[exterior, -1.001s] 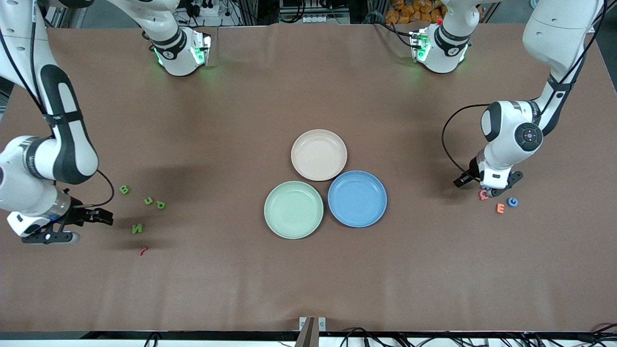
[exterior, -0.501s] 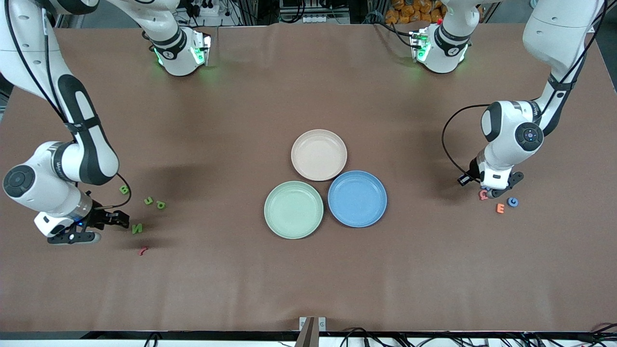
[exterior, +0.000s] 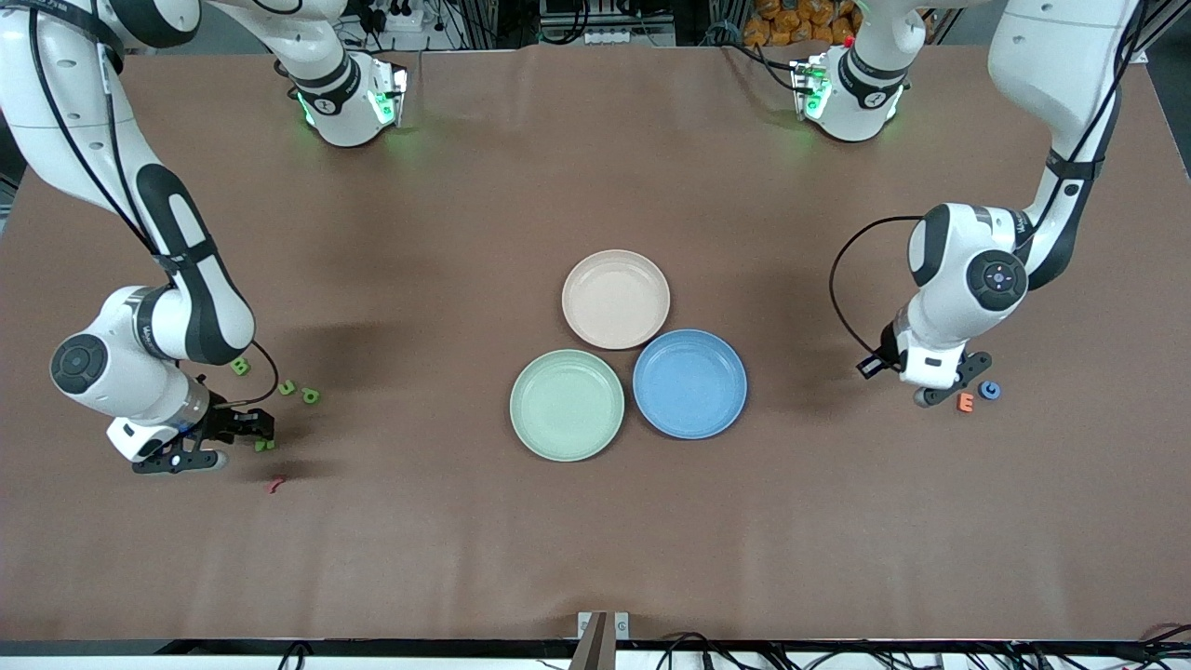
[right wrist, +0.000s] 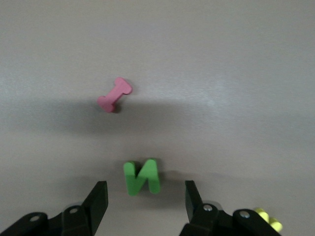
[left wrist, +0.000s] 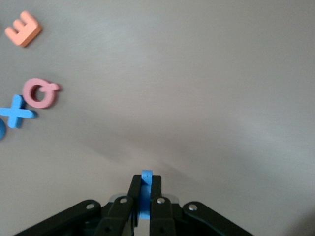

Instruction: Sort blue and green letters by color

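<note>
Jaws of the left gripper (left wrist: 145,206) are pinching a blue letter (left wrist: 145,189) for sorting, while the right gripper (right wrist: 145,199) is straddling the green N (right wrist: 141,176), jaws wide.

White Franka arms (exterior: 158,321) with black joints, black cables, green base lights.

From my station the light was even and bright from overhead; soft, wide shadows lay on the worktop (exterior: 595,521) beside both arms. Green lamps glowed at the bases. Both wrist views were slightly soft, with a pale sheen across the surface
</note>
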Controlling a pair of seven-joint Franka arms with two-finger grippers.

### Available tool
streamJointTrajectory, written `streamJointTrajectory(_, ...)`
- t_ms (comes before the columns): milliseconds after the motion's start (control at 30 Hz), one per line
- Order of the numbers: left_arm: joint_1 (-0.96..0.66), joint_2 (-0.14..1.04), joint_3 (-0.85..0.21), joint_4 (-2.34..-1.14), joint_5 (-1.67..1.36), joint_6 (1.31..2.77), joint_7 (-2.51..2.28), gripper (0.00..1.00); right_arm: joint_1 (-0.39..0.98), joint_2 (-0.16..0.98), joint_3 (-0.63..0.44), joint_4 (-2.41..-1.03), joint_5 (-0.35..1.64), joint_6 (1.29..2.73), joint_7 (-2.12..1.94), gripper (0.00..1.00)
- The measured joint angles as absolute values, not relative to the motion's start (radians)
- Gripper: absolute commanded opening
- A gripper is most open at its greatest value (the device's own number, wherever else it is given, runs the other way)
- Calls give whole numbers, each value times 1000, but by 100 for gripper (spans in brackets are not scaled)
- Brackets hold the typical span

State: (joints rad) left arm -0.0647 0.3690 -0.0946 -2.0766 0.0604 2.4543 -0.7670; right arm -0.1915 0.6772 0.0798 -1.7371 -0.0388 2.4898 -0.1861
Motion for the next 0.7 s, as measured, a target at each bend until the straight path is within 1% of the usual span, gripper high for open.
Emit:
streamJointTrajectory(100, -112, 363, -98, -1997, 60, 2380, -825, 0, -191, 688, 85, -1733, -39, 2490, -186, 67)
streamJointTrajectory(167, -141, 361, -99, -1964, 60, 2357, -861, 0, -191, 694, 86, -1730, -39, 2491, -186, 66)
streamJointTrajectory(434, -250, 372, -103, -1929, 60, 2346, -988, 0, -192, 718, 86, -1713, -39, 2491, -186, 64)
streamJointTrajectory(501, -284, 387, -104, -1916, 60, 2347, -1025, 0, -193, 725, 86, -1708, -39, 2491, -186, 59)
streamJointTrajectory(634, -345, 438, -105, -1866, 60, 2347, -1089, 0, -193, 738, 85, -1697, -40, 2492, -186, 46)
streamJointTrajectory(701, -364, 464, -105, -1839, 60, 2348, -1106, 0, -194, 738, 83, -1693, -40, 2492, -186, 35)
